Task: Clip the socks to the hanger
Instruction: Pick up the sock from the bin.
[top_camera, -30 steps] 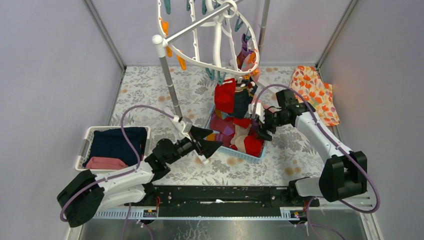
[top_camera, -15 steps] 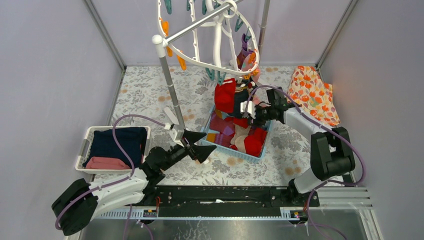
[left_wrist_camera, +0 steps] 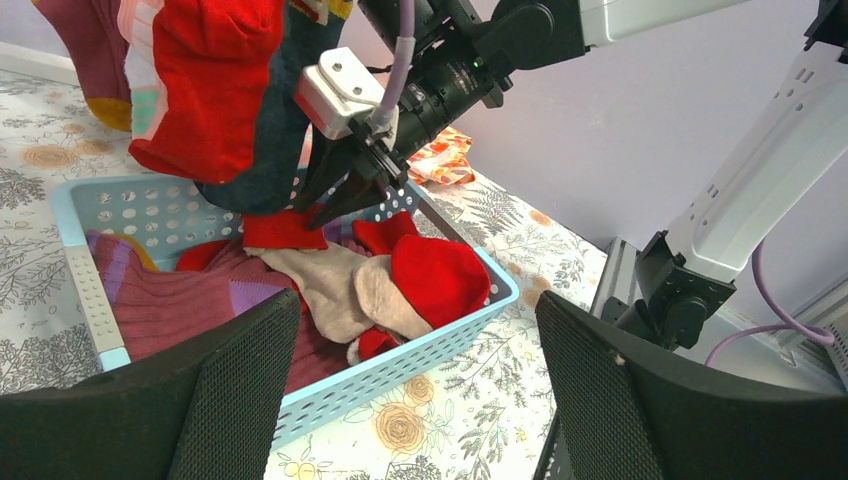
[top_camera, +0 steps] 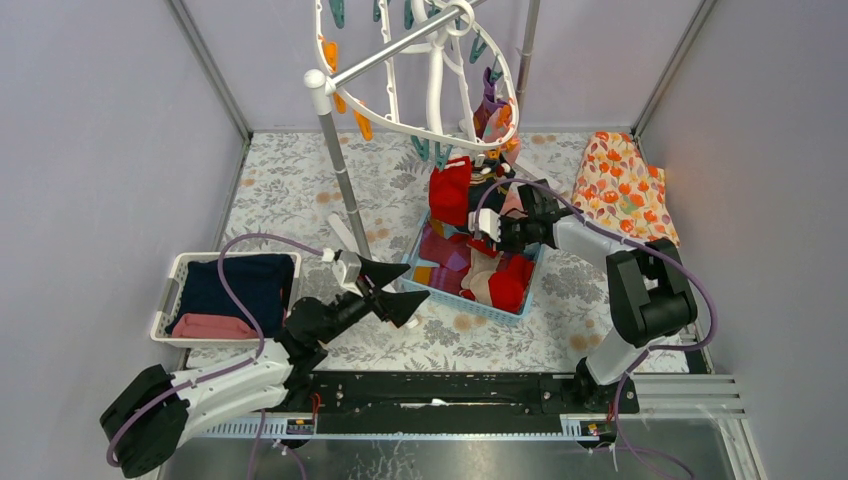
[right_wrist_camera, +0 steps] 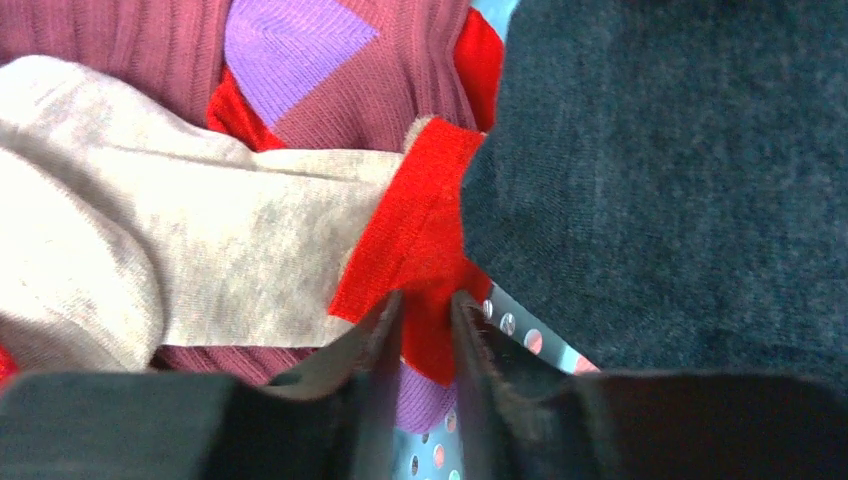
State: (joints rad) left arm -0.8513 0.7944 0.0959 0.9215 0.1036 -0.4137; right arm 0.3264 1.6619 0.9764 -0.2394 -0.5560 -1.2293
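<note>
Right wrist view: the right gripper (right_wrist_camera: 428, 305) pinches just the thin edge of a red sock (right_wrist_camera: 420, 230), mid-frame in the blue basket (right_wrist_camera: 520, 335). The sock may slip out when lifted, or drag the beige sock (right_wrist_camera: 200, 230) along. That arm reaches low into the basket. The left gripper (top_camera: 398, 290) hovers wide open and empty, below the hanger (top_camera: 436, 85).

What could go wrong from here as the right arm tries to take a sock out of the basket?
1. The right fingers pinch only the edge of the red sock, so it may slip out on lifting.
2. The beige sock lies against it and might be dragged along.
3. The hanging navy sock is right beside the arm; lifting could tug it off.
</note>
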